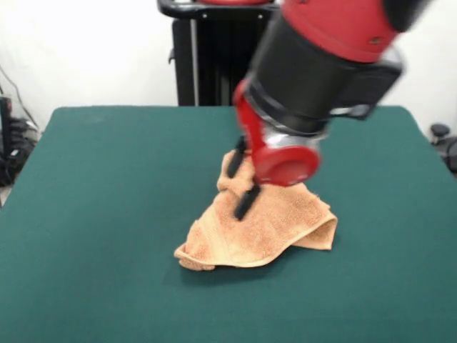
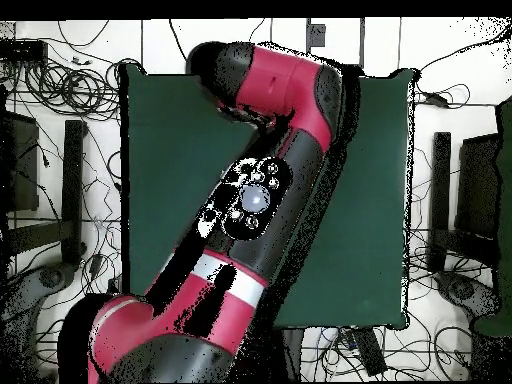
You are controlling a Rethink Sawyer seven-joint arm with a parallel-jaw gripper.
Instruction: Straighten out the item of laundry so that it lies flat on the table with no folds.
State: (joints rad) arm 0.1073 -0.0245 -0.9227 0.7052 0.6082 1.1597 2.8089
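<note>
The orange-tan towel (image 1: pixel 268 225) lies crumpled at the middle of the green table (image 1: pixel 107 214). One part of it is pulled up into a peak, and the rest drapes down to a folded corner at the front left. My gripper (image 1: pixel 241 182) comes down tilted from the upper right. Its two black fingers (image 1: pixel 248 201) stand open, clear of the towel. No white label shows. In the overhead view the arm (image 2: pixel 255 200) covers the towel and the gripper, and the table (image 2: pixel 160 150) shows around it.
The black pedestal (image 1: pixel 214 57) stands at the table's far edge. Cables and dark stands (image 2: pixel 60 90) lie on the floor around the table in the overhead view.
</note>
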